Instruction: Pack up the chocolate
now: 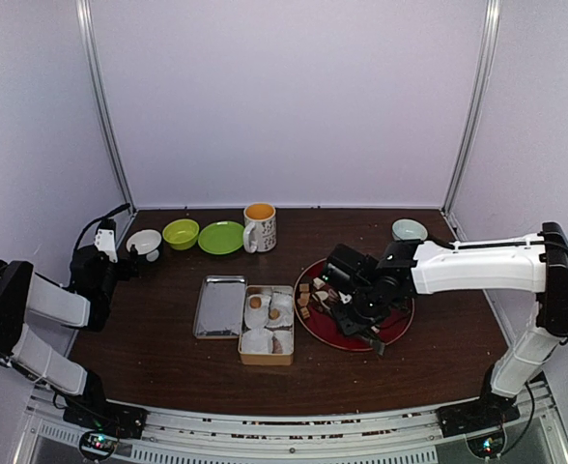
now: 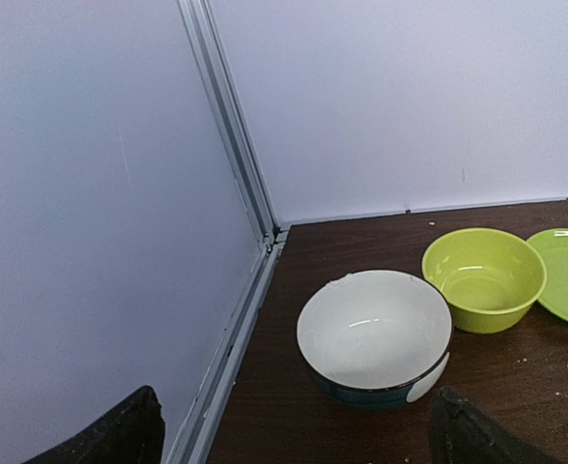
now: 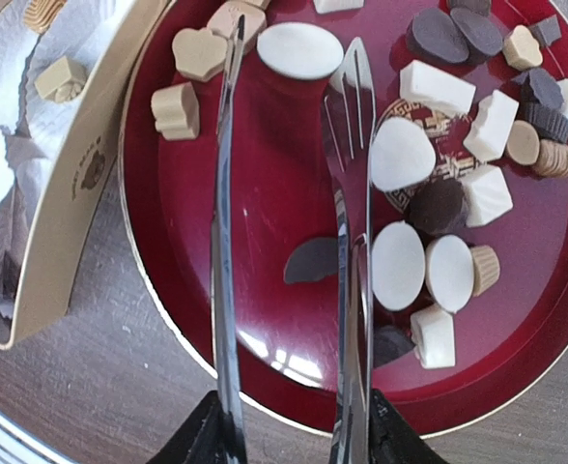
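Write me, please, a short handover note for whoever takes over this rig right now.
Left claw: open, empty, beside the white bowl, away from the job.
Right claw: shut on the tongs, tips apart over the red plate, no piece between them.
Chocolate: most pieces lie on the plate; at least two sit in the box, in its paper liners.
Done: those few packed.
Left: move the rest into the box.

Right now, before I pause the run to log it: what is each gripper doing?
Left gripper: open, holding nothing.
Right gripper: closed on the tongs, their tips apart above the red plate.
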Action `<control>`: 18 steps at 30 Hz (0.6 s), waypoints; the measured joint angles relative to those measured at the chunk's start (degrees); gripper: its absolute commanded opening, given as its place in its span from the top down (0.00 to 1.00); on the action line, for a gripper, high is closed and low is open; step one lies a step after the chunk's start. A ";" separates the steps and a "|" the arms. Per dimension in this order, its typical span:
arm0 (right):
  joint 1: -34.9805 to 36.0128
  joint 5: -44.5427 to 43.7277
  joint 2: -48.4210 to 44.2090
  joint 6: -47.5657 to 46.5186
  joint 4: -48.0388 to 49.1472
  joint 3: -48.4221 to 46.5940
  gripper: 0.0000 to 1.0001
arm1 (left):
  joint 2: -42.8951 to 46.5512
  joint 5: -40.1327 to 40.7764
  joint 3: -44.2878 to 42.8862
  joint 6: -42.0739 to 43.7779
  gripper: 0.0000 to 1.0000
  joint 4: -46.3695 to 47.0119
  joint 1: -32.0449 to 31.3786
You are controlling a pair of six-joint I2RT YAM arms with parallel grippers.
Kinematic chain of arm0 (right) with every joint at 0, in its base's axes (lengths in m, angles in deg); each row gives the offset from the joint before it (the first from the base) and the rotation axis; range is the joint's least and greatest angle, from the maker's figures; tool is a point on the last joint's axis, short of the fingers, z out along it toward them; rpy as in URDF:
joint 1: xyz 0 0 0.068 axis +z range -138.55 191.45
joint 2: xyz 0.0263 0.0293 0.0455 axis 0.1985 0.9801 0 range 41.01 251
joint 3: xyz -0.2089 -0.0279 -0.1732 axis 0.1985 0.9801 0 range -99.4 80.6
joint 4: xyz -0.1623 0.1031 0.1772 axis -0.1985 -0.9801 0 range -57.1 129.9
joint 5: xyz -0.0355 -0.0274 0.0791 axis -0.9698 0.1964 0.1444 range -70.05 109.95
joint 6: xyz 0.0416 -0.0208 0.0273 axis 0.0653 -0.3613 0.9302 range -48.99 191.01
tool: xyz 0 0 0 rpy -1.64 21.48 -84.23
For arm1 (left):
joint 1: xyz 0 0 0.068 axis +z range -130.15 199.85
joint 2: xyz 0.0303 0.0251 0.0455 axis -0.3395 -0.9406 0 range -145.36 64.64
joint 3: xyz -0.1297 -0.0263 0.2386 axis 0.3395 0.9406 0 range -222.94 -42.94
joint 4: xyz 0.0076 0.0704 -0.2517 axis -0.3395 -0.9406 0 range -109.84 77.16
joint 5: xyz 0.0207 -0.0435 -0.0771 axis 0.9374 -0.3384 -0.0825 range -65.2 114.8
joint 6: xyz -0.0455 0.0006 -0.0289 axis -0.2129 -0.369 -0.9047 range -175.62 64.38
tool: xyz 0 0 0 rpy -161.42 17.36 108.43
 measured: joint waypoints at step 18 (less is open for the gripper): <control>-1.33 -3.48 4.44 -1.11 -1.16 -4.31 0.54 | 0.00 0.00 0.00 0.00 0.02 0.00 0.00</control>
